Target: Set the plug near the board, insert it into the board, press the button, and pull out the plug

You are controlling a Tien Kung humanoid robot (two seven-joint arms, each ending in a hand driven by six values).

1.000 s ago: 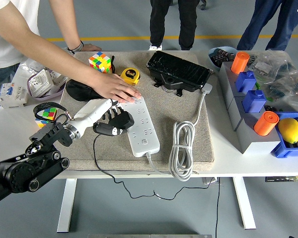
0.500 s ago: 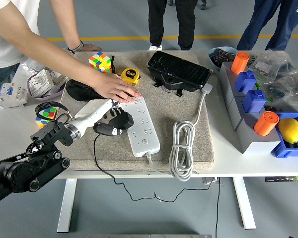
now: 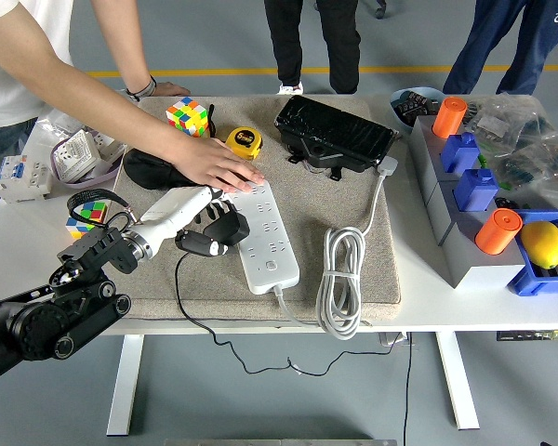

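Here, by item:
Left hand (image 3: 205, 221): fingers curled around the black plug (image 3: 221, 232), holding it against the left edge of the white board (image 3: 265, 232).
Board: lies on the beige mat (image 3: 353, 269) on the worktop (image 3: 19, 242).
Person's hand (image 3: 216, 164): pressed flat on the board's far end.
Plug cable (image 3: 191, 311): trails off the near edge.

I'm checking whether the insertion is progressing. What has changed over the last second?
Very little. The left hand, shut on the black plug, has edged slightly up and left beside the white power strip; the plug is not visibly seated. A bystander at the far side shifted left. The person's hand stays pressed on the strip's far end, and the coiled white cable is unmoved.
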